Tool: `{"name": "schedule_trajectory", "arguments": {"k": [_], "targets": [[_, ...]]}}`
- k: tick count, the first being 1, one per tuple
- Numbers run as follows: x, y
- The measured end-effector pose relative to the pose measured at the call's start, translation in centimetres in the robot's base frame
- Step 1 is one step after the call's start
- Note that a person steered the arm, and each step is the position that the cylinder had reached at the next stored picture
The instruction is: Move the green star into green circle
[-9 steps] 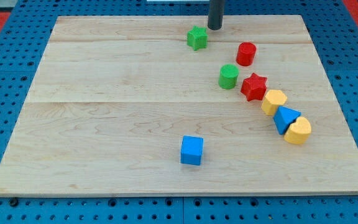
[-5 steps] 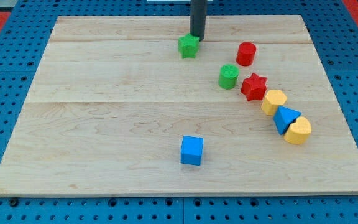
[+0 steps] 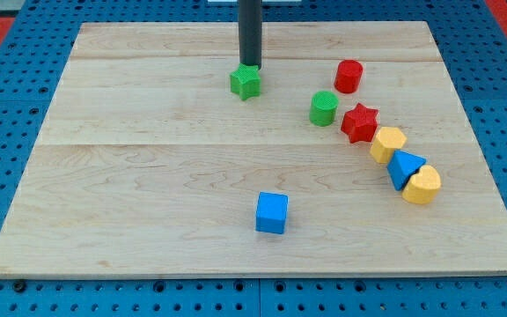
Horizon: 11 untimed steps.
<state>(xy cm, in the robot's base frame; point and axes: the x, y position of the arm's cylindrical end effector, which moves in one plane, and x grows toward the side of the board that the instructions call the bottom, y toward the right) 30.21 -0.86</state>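
Observation:
The green star lies on the wooden board in the upper middle of the camera view. My tip touches the star's upper edge, with the dark rod rising to the view's top. The green circle stands to the star's right and a little lower, apart from it by nearly two blocks' widths.
A red cylinder is above the green circle on the right. A red star, a yellow block, a blue triangle and a yellow heart-like block run down the right. A blue cube sits at lower middle.
My tip has moved to the view's left and slightly down. It has pushed the green star left and down, farther from the green circle. The other blocks have not moved.

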Motion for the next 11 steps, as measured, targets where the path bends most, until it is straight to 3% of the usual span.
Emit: {"name": "schedule_trajectory", "arguments": {"k": [4,6,7,11], "targets": [[5.6,-2.9],[4.3,-0.5],[6.9,-1.1],[6.8,-2.5]]}}
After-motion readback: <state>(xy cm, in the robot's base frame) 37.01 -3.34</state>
